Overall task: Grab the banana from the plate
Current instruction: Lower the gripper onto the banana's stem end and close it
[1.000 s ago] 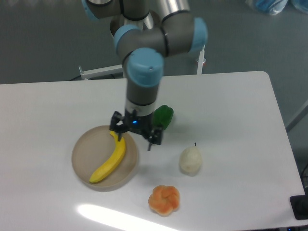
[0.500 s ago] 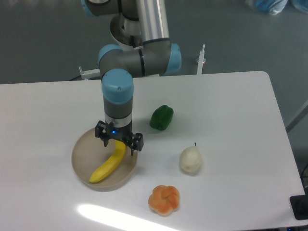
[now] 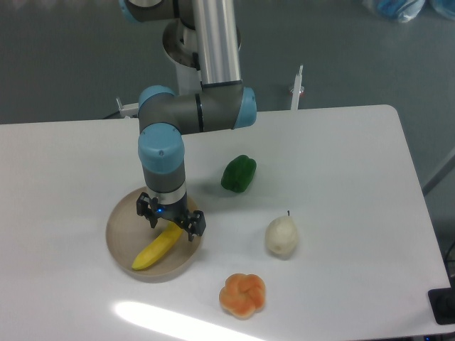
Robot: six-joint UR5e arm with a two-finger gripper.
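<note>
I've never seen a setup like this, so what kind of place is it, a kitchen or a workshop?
Most likely a robotics lab or test room. A robot arm with a gripper works over a plain white table, where a banana on a plate and a pear are laid out like practice objects.

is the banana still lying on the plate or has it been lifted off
On the plate. The banana lies flat inside the plate, with the open pincer straddling its upper end; whether the fingers touch it, cannot tell.

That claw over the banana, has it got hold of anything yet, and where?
Nothing is held yet. The gripper is open, its fingers straddling the stem half of the banana, which lies on the plate.
</note>
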